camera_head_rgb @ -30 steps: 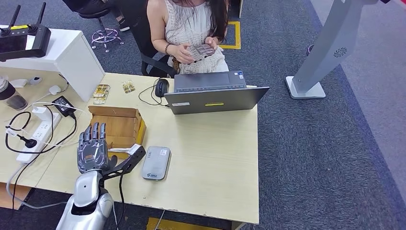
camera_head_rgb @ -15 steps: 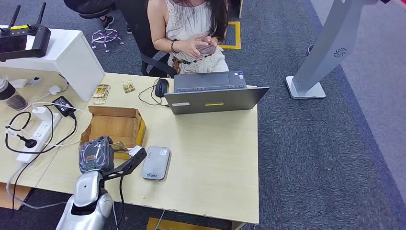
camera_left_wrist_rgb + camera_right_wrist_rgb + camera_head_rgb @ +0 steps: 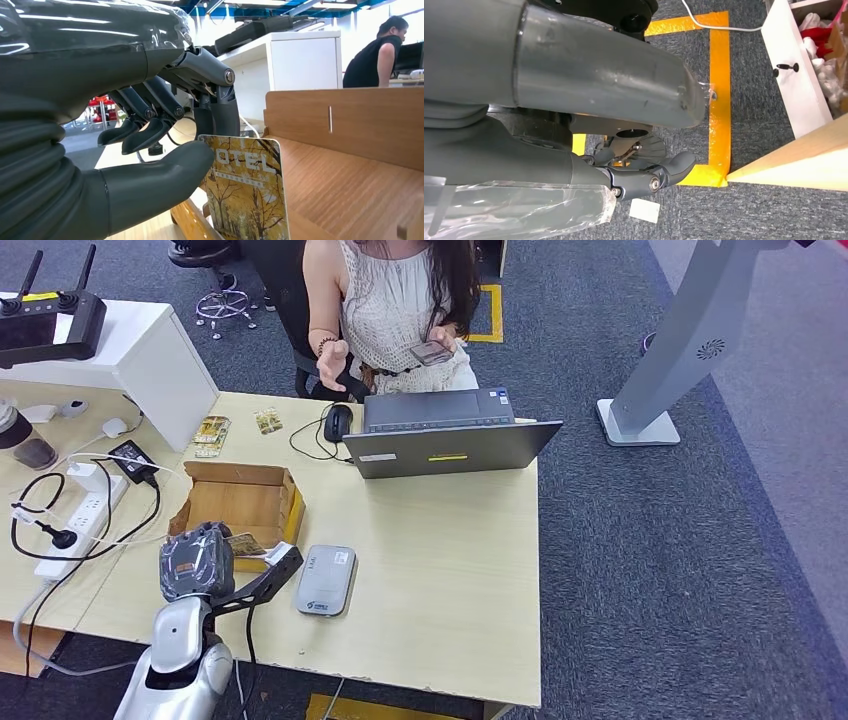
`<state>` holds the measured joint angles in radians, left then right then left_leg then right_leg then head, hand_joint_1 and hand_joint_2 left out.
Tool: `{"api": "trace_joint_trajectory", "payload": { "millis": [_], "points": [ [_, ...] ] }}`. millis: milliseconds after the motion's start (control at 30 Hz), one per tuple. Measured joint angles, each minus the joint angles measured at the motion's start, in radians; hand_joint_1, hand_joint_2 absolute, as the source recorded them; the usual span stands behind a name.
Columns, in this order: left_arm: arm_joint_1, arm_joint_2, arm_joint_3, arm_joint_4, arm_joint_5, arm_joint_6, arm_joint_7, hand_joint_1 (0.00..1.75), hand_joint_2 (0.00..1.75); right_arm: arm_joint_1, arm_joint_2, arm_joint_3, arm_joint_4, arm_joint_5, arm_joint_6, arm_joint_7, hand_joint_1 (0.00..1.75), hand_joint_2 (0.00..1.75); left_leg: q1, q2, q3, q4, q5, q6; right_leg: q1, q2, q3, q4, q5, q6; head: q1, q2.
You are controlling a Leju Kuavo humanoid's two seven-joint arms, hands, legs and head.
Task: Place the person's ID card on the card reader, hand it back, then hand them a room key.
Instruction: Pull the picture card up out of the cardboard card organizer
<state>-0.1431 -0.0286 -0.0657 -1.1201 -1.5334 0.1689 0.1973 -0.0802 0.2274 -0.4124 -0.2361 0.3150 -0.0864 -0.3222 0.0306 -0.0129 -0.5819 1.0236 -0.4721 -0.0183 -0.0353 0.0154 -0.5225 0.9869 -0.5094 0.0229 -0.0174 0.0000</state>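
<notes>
The left arm (image 3: 185, 650) has a glossy silver shell with a black bracket at the wrist. The left hand (image 3: 150, 115) has a ribbed grey cover, clear plastic wrap, dark fingers with silver screws. The right hand (image 3: 644, 177) matches.

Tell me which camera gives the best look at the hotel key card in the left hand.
The left wrist view. There the key card stands close up, its autumn-tree print and lettering readable, pinched between the left hand's thumb and fingers. The head view shows only a small yellowish sliver beside the hand at the wooden box. The right wrist view looks at carpet.
</notes>
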Motion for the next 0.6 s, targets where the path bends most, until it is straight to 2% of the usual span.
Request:
{"api": "trace_joint_trajectory", "payload": {
  "millis": [600],
  "points": [
    [-0.001, 0.0, 0.004, -0.075, -0.004, 0.049, 0.0, 1.75, 1.75, 0.0, 0.0, -0.029, 0.0, 0.02, 0.002, -0.009, 0.0, 0.0, 0.0, 0.0, 0.0, 0.0, 0.0, 0.0, 0.0, 0.0, 0.0, 0.0, 0.0, 0.0, 0.0, 0.0]
  ]
}}
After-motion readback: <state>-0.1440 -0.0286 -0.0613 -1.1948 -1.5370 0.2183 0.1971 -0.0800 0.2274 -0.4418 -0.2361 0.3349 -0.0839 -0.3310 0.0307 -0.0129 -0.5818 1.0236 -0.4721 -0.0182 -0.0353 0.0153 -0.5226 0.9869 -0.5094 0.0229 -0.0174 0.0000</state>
